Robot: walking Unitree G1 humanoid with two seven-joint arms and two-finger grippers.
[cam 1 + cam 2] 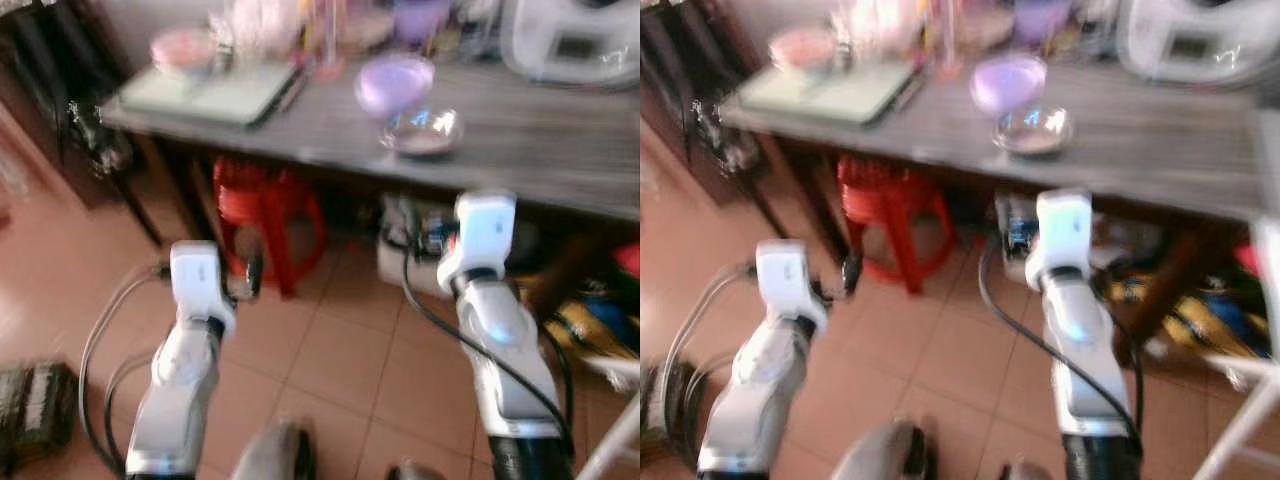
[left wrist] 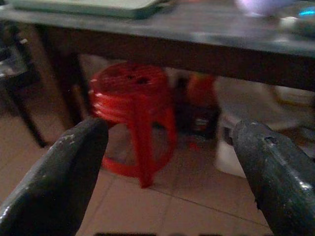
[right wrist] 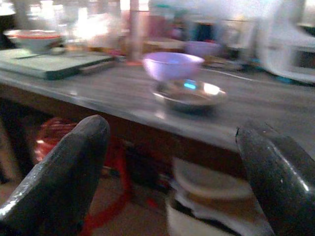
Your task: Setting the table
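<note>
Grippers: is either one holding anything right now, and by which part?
Nothing is held. The left tool and the right tool are both open with empty gaps, short of the table where the purple bowl sits.

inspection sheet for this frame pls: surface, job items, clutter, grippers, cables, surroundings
Surface: grey wooden table, blurred.
Job's things: pale purple bowl behind and touching a shallow shiny metal dish; red-rimmed bowl by a flat green board.
Clutter: blurred jars at the back; white appliance.
Grippers: left gripper and right gripper open, empty, short of the table edge.
Cables: black cable along the right arm; grey loops by the left arm.
Surroundings: red plastic stool under the table; tiled floor.
</note>
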